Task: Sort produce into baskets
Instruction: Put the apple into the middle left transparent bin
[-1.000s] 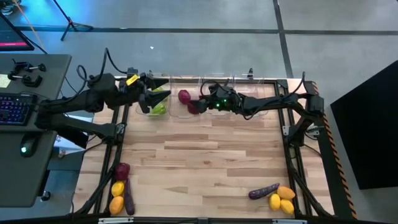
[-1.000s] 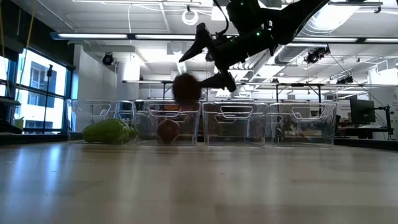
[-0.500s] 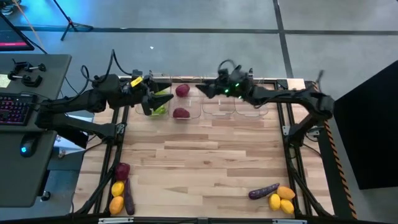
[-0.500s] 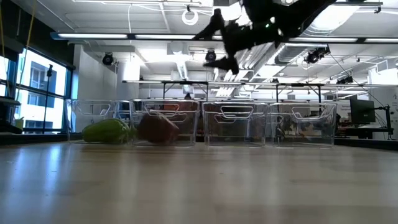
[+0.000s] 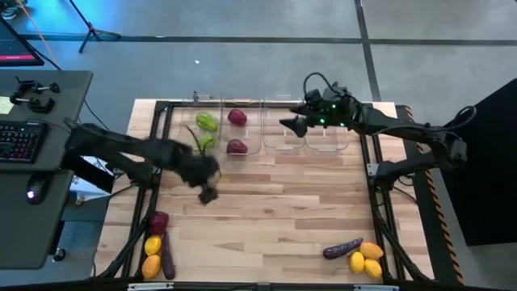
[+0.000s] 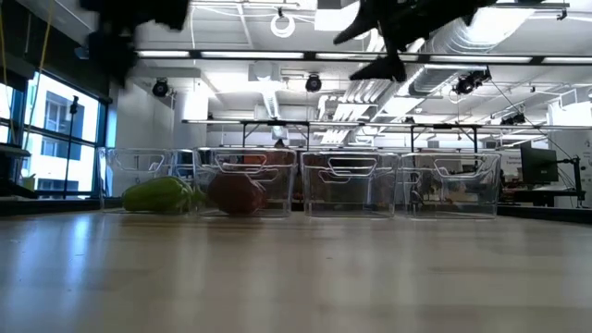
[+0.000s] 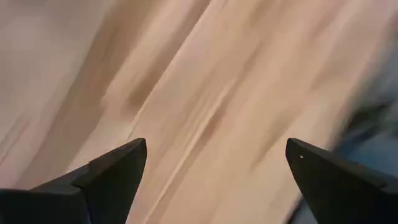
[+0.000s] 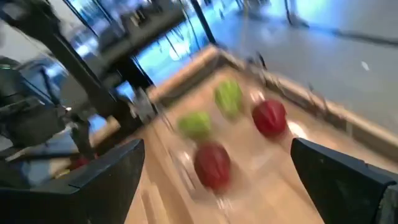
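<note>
Four clear baskets stand in a row at the far edge [image 5: 275, 103]. The leftmost [image 6: 139, 162] holds two green peppers [image 5: 207, 121], [image 5: 202, 142]. The second [image 6: 277, 162] holds two dark red pieces [image 5: 237, 117], [image 5: 236, 147]. My left gripper [image 5: 208, 194] is open and empty above bare wood, nearer than the baskets; its wrist view [image 7: 214, 146] shows mostly table. My right gripper [image 5: 287, 125] is open and empty above the third basket [image 5: 283, 148]; its wrist view [image 8: 217, 143] looks at the peppers [image 8: 228, 96] and the red pieces [image 8: 211, 165].
At the near left lie a dark red piece [image 5: 158, 221], a yellow one [image 5: 153, 245], an orange one [image 5: 151, 265] and an eggplant [image 5: 167, 259]. At the near right lie an eggplant [image 5: 343, 247] and three yellow pieces [image 5: 365, 259]. A black frame [image 5: 378, 174] borders the table.
My right gripper has let go of a dark red piece, which has fallen into the second basket, and has risen and gone toward the table's right edge. My left gripper has left the leftmost basket and gone quickly toward the near edge, over bare table.
</note>
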`<state>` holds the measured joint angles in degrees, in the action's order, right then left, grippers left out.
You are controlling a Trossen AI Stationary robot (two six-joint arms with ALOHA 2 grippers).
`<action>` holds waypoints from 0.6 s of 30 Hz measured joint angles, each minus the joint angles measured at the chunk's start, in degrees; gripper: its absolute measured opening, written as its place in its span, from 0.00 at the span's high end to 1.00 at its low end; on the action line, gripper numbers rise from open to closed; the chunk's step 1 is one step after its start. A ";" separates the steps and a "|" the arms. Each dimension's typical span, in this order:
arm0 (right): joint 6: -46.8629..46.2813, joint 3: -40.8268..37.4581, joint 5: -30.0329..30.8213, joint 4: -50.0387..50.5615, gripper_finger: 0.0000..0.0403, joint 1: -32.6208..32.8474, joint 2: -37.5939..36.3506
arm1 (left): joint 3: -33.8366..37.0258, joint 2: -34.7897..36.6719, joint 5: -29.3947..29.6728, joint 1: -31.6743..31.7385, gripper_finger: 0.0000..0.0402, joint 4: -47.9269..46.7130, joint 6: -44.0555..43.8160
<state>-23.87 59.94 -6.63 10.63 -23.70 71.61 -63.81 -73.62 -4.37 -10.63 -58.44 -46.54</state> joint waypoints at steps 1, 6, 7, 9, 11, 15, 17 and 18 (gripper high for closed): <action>0.25 0.00 1.09 2.62 0.02 0.42 -0.21 | 0.02 -1.49 0.90 -2.00 0.07 -5.31 -1.42; 0.40 0.00 7.20 9.99 0.02 3.11 0.34 | 2.90 -5.01 3.03 -11.44 0.07 -16.95 -12.36; 0.40 0.00 8.06 10.30 0.02 3.62 0.57 | 3.91 -5.01 1.71 -13.10 0.07 -16.19 -14.34; 0.39 -0.02 9.25 10.59 0.02 4.57 0.90 | 5.70 -4.94 -1.94 -15.94 0.07 -14.50 -18.00; 0.41 -0.01 9.85 10.47 0.02 5.37 0.89 | 7.15 -4.94 -4.90 -18.61 0.07 -14.28 -21.60; 0.42 0.00 10.60 10.42 0.02 6.38 0.86 | 9.69 -4.90 -9.24 -22.58 0.07 -16.04 -29.25; 0.41 0.00 10.64 10.46 0.02 6.64 0.86 | 10.61 -4.90 -11.12 -23.94 0.07 -15.83 -33.64; 0.43 0.00 10.64 10.52 0.02 6.78 0.86 | 10.81 -4.90 -11.45 -24.77 0.07 -15.69 -35.67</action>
<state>-23.44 59.94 4.01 21.14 -16.91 72.47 -53.00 -78.52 -15.83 -35.40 -74.12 -82.20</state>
